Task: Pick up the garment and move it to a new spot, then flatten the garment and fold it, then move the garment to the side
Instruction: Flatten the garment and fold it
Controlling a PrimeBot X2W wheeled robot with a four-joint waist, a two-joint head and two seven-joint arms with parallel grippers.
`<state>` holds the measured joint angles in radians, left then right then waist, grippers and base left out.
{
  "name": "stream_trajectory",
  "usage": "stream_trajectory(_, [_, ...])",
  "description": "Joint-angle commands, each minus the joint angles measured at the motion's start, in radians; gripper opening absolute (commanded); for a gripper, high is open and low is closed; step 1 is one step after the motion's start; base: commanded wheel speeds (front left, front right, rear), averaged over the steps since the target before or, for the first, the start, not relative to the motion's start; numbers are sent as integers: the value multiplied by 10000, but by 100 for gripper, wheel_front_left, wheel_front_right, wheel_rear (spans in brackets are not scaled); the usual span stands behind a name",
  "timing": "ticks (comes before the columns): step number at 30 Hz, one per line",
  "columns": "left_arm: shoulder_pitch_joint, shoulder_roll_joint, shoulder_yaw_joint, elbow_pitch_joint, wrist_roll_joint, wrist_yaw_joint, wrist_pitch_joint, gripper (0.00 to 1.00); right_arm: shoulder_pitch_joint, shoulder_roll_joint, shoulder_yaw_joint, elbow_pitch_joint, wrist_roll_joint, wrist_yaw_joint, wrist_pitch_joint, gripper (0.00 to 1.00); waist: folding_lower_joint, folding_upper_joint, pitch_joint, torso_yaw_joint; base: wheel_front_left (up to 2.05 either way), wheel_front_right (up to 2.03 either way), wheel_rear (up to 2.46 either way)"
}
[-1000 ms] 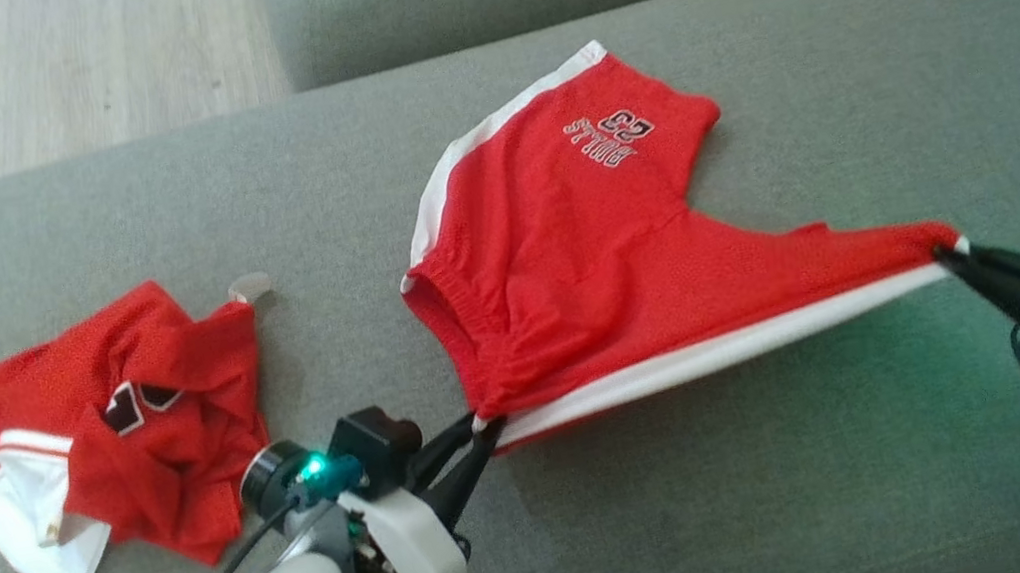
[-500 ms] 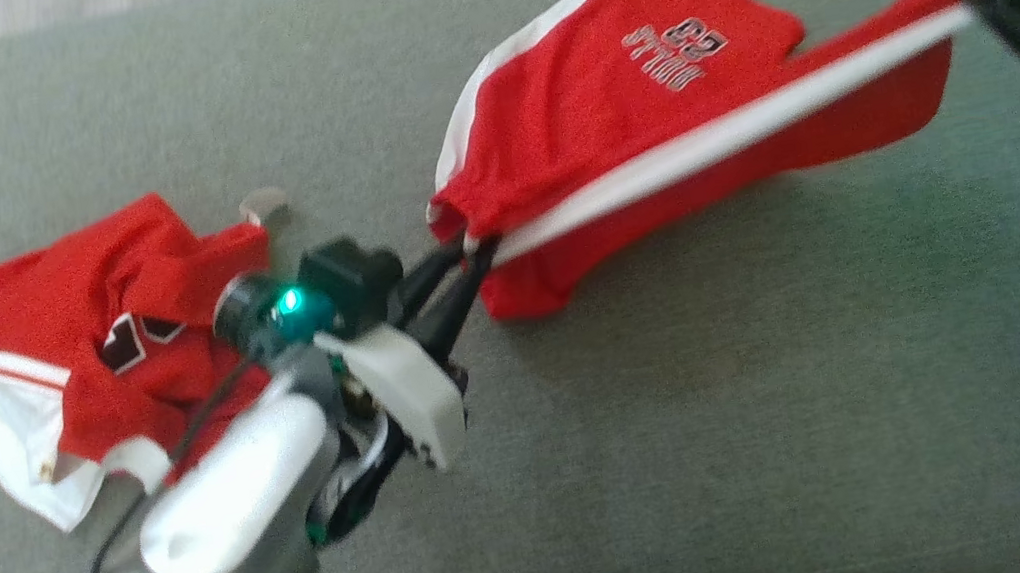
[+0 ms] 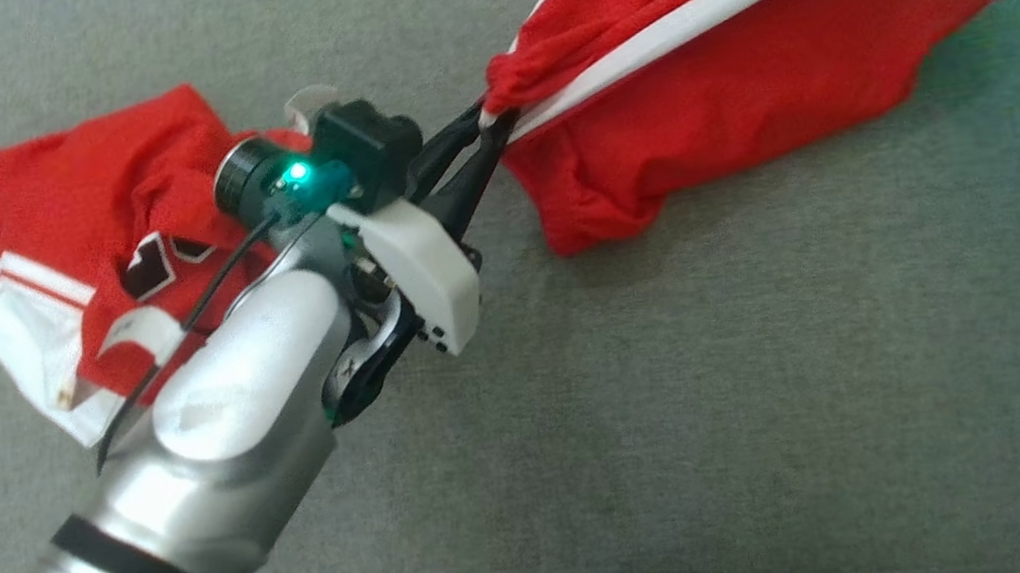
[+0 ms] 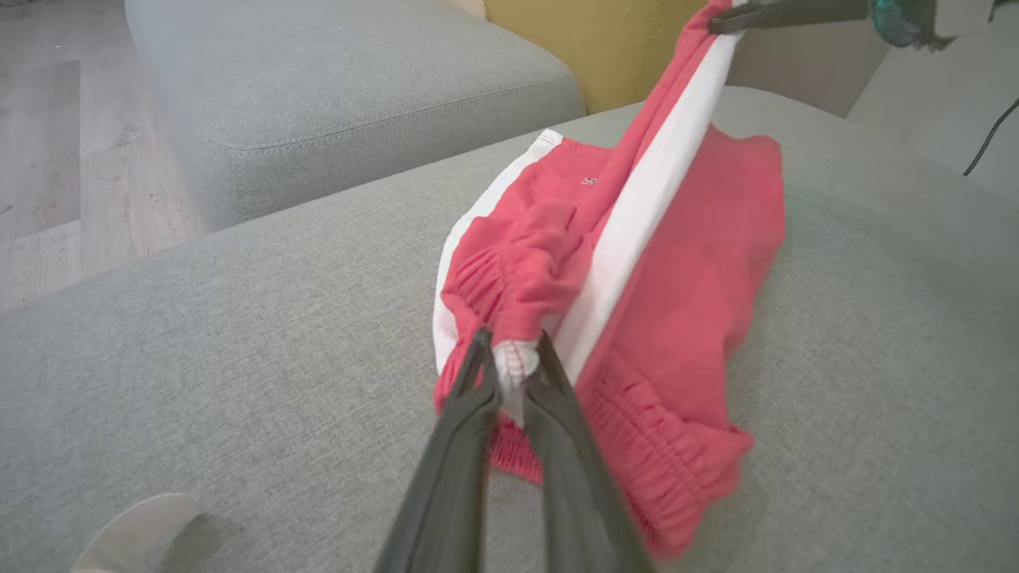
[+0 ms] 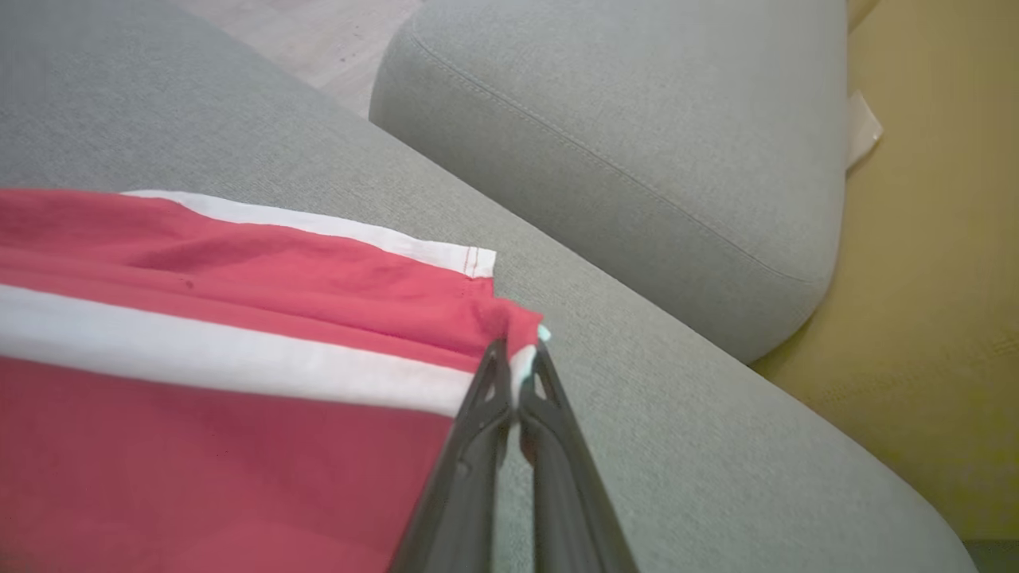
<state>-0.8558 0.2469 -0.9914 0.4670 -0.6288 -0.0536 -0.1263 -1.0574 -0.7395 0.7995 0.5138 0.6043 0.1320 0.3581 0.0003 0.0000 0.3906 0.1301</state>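
I'm watching the crumpled red-and-white mesh jersey at the left, lying right by my left arm; a backward swing could be snagging it. My left end effector is clamping the bunched waistband of the red fabric shorts with white side stripes, which are hanging stretched over the grey sofa cushion, their lower folds apparently brushing it. My right end effector is pinching the hem corner, and more tension risks slipping that thin bite.

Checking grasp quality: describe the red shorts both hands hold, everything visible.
The red shorts look like soft knit, with a white side stripe and elastic waistband. They hang stretched along the stripe: the left hand pinches the waistband, the right hand a hem corner. The slack droops onto the grey cushion.
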Motion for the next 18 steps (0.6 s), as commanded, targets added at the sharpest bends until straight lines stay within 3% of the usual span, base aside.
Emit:
stream_trajectory(1, [-523, 178, 311, -106, 72, -31, -107, 0, -193, -198, -2, -30, -49, -13, -40, 0, -3, 0, 207, 201, 0, 0, 0])
stream_trajectory(18, [-1585, -797, 264, 1515, -30, -345, -623, 0, -2072, 261, 1644, 1904, 617, -13, -1157, 0, -3, 0, 983, 698, 0, 0, 0])
